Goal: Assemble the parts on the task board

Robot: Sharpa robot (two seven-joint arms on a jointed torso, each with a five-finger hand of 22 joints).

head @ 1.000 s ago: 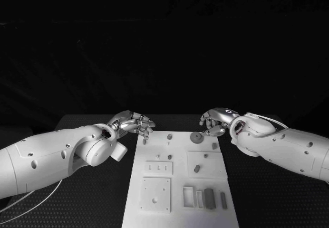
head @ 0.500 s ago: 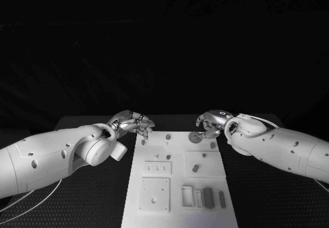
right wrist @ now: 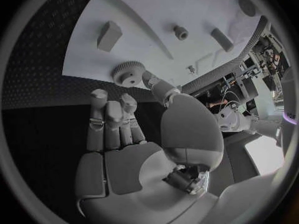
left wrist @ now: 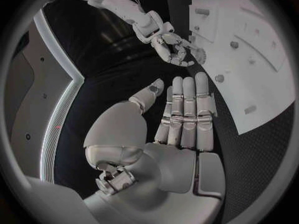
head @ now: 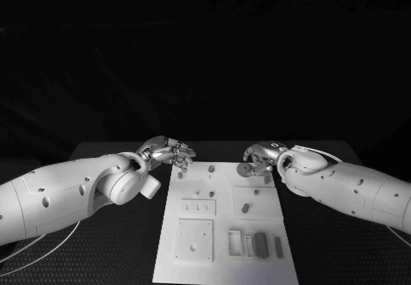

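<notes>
The white task board lies lengthwise in the middle of the table. A grey gear lies flat near the board's far right corner. My right hand hovers just behind the gear with its fingers arched down. In the right wrist view its thumb tip reaches the rim of the gear while the other fingers stay off it. My left hand is at the far left corner, fingers straight and together in the left wrist view, holding nothing. A small peg stands just below it.
Small pegs and an oblong piece sit mid-board. Two square sub-plates lie on the near left, and upright blocks stand at the near right. A block lies on the near side of the gear. Black table surrounds the board.
My right arm has shifted left, bringing the hand closer over the gear. The gear and my left hand have hardly moved.
</notes>
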